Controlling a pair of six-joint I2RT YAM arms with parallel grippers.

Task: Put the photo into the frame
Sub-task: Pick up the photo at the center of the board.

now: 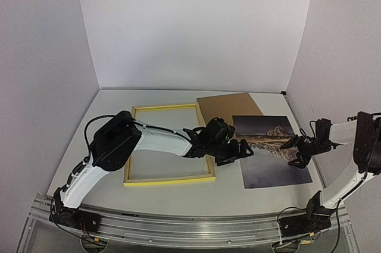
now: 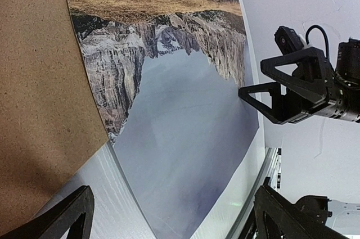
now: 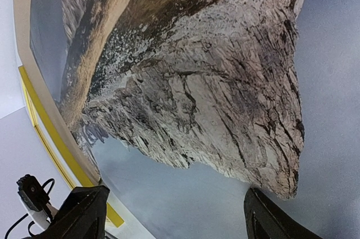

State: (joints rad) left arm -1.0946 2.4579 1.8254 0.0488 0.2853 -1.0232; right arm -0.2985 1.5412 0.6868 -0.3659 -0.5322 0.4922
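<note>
Photo (image 1: 272,149) lies flat, picture side up, right of centre in the top view, its upper left corner resting on the brown backing board (image 1: 229,107). It is not yet in the frame (image 1: 169,180), which lies centre-left with nothing in it. We judge the print is laid out so both arms can reach an edge.

Left arm stretches low across the frame's right edge. The left gripper (image 1: 241,149) is at the photo's left edge, jaws wide apart and holding nothing.

Right arm bends in from the right border. The right gripper (image 1: 294,153) is over the photo's right edge, fingers likewise spread with no grip.

We judge a thin flat print needs an edge lifted first.
</note>
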